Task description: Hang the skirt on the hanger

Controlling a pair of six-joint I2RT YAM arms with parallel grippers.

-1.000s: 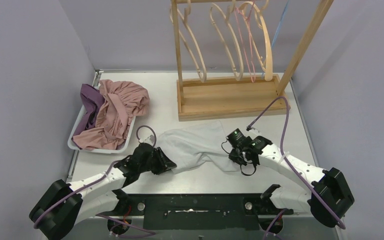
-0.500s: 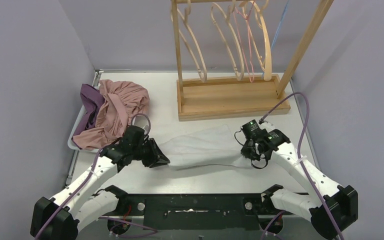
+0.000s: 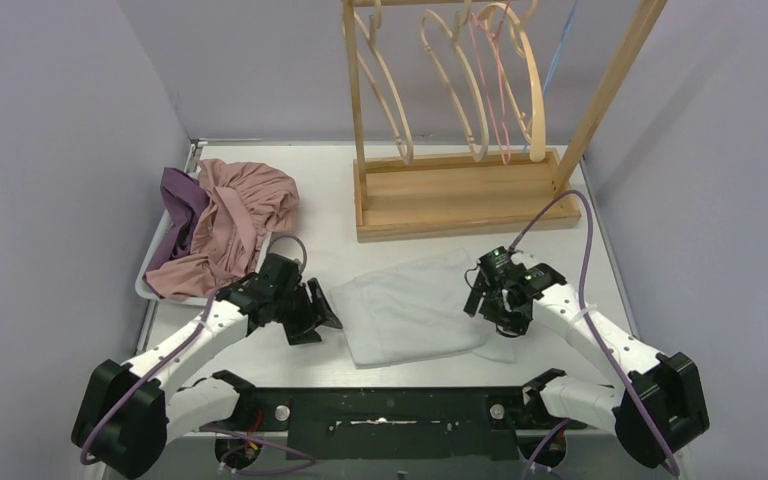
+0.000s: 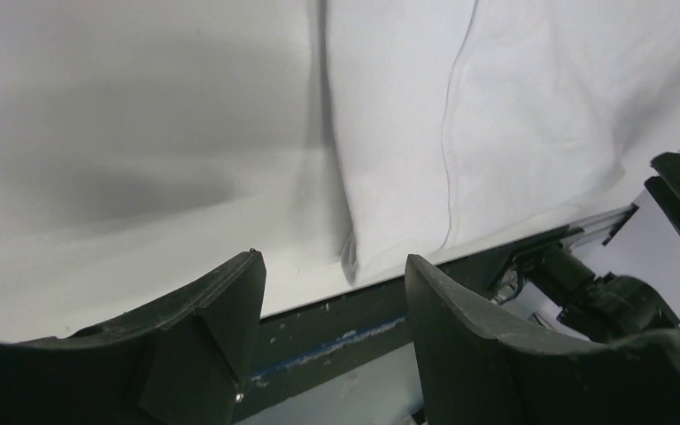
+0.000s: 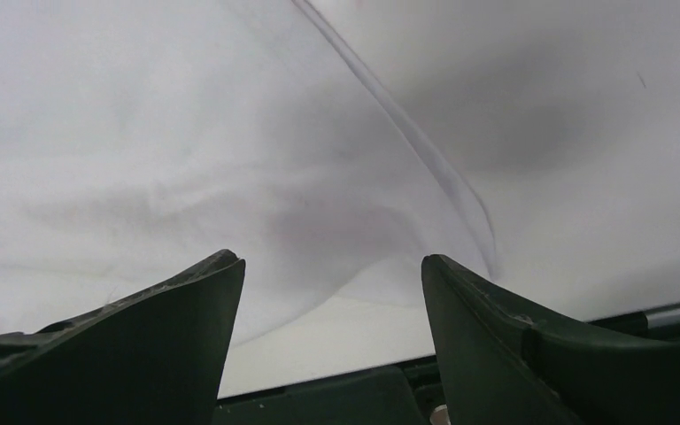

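Skirt (image 3: 410, 312) flanked by left tool (image 3: 324, 317) and right tool (image 3: 491, 306), both spread, tilted downward.

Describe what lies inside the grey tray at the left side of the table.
A crumpled pink garment fills the tray and spills over its right rim. It is heaped partly over a purple garment, which shows only at the left. The tray's floor and anything beneath the clothes are covered.

A white skirt (image 3: 410, 315) lies flat on the desk (image 3: 320, 200) between the left gripper (image 3: 322, 318) and the right gripper (image 3: 495, 312). Behind it, hangers (image 3: 480, 90) hang on a wooden rack (image 3: 460, 195).
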